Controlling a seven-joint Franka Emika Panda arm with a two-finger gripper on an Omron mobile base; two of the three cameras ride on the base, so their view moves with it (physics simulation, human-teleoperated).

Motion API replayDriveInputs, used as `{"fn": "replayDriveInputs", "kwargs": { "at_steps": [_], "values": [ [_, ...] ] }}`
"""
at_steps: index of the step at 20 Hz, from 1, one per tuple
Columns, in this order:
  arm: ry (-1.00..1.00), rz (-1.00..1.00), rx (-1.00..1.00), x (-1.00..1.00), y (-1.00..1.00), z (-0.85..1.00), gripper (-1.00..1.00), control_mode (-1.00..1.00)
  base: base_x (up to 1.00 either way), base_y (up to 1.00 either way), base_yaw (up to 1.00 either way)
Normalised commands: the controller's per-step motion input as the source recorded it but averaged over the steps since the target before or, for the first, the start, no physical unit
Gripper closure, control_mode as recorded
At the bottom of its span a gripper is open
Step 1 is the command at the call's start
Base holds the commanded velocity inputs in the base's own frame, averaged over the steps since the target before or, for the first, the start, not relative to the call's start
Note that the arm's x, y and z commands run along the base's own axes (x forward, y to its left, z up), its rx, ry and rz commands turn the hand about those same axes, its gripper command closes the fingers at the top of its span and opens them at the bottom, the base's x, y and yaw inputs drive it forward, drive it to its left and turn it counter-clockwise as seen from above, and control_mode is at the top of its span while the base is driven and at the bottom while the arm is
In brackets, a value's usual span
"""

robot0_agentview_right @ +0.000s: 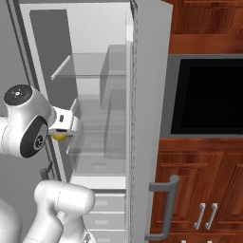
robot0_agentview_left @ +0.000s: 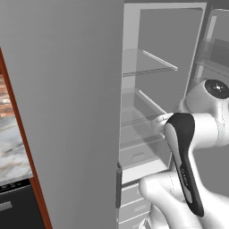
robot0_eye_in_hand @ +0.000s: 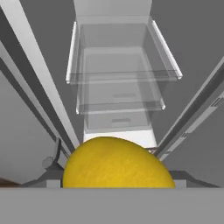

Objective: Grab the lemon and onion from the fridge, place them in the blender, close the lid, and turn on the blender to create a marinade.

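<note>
Yellow lemon [robot0_eye_in_hand: 117, 162] sits nearest, pressed close against the gripper [robot0_agentview_right: 60, 134] (fingers hidden, so its grip cannot be told), in front of the open fridge [robot0_agentview_right: 142, 118]; glass shelves [robot0_eye_in_hand: 122, 76] lie beyond.

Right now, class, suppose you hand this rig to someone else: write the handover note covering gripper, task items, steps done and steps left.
Gripper: shut on the lemon, at the open fridge, level with its middle shelves.
Lemon: held at the hand; it shows as a yellow patch under the wrist in the right base view.
Done: lemon grabbed.
Left: fetch the onion, carry both to the blender, close the lid, switch it on.
</note>
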Motion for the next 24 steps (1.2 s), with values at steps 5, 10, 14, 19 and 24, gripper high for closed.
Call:
{"fn": "replayDriveInputs", "kwargs": {
  "at_steps": [5, 10, 14, 19, 24],
  "values": [
    [0.00, 0.00, 0.00, 0.00, 0.00, 0.00, 1.00, 1.00, 0.00, 0.00, 0.00],
    [0.00, 0.00, 0.00, 0.00, 0.00, 0.00, 1.00, 1.00, -0.33, 0.00, 0.00],
    [0.00, 0.00, 0.00, 0.00, 0.00, 0.00, 1.00, 1.00, -0.73, 0.07, 0.00],
    [0.00, 0.00, 0.00, 0.00, 0.00, 0.00, 1.00, 1.00, -0.67, 0.31, -0.01],
    [0.00, 0.00, 0.00, 0.00, 0.00, 0.00, 1.00, 1.00, -0.31, 0.60, -0.20]
  ]
}}
